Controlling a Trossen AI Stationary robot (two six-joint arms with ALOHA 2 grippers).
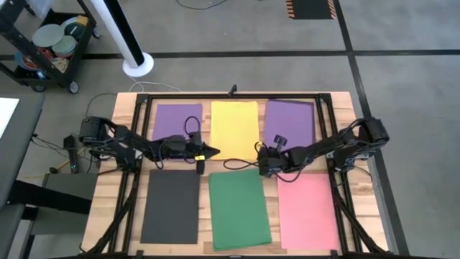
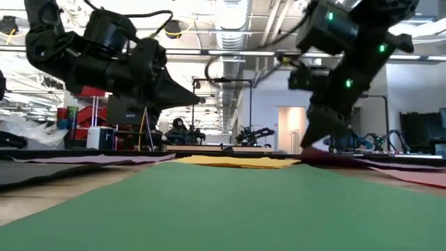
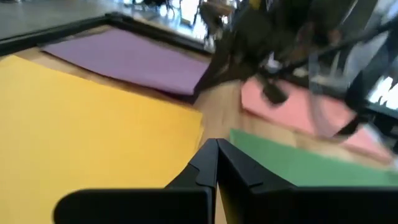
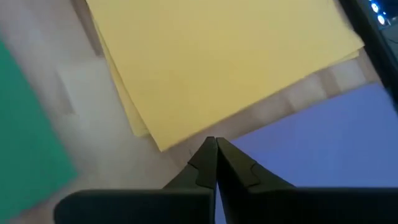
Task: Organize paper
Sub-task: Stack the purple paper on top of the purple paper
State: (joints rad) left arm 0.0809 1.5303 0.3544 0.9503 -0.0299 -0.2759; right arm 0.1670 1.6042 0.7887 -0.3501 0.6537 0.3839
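On the slatted wooden bench (image 1: 104, 205) lie six flat rectangular paper sheets in two rows: two purple (image 1: 177, 121) (image 1: 290, 123) flanking one yellow (image 1: 234, 129) along the far edge, then one black (image 1: 172, 206), one green (image 1: 238, 209) and one pink (image 1: 307, 211) along the near edge. The left gripper (image 1: 213, 152) hovers pinched closed at the yellow sheet's near-left corner; the right gripper (image 1: 263, 165), likewise closed, holds the right purple sheet's near-left corner.

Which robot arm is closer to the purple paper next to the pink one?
Probably the right. Its claw, shut, sits at the near corner of that purple paper. The left claw, also shut, hangs over the yellow paper.
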